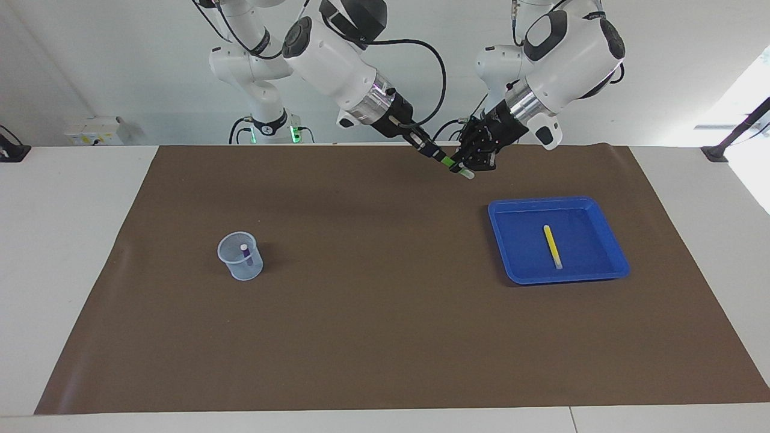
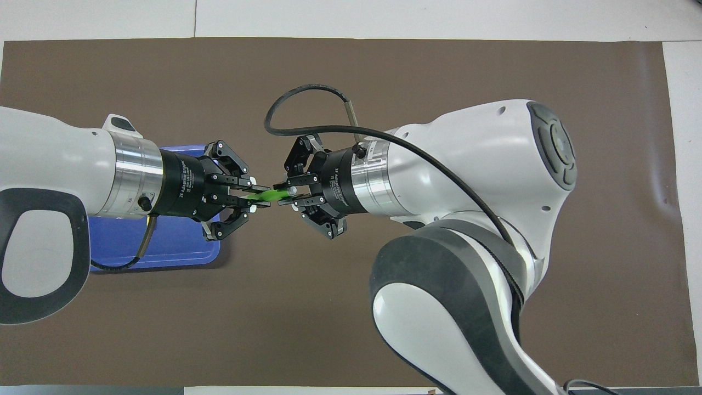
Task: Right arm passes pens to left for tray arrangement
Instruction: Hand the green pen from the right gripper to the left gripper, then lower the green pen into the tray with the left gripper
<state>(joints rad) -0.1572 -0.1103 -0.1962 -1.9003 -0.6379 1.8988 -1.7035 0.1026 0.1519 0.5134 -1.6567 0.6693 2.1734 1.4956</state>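
The green pen (image 1: 452, 165) (image 2: 269, 195) hangs in the air between both grippers, over the brown mat near the robots. My right gripper (image 1: 438, 156) (image 2: 284, 196) is shut on one end of it. My left gripper (image 1: 464, 170) (image 2: 256, 199) is shut on the other end, where the pale tip pokes out. The blue tray (image 1: 592, 240) (image 2: 175, 249) lies toward the left arm's end of the table, with the yellow pen (image 1: 551, 246) lying in it. The purple pen (image 1: 246, 252) stands in a mesh cup. In the overhead view the arms hide the yellow pen and the cup.
The pale blue mesh cup (image 1: 240, 258) stands on the brown mat (image 1: 385, 337) toward the right arm's end of the table. White tabletop borders the mat on every side but the robots' side. A black cable (image 2: 307, 109) loops off the right wrist.
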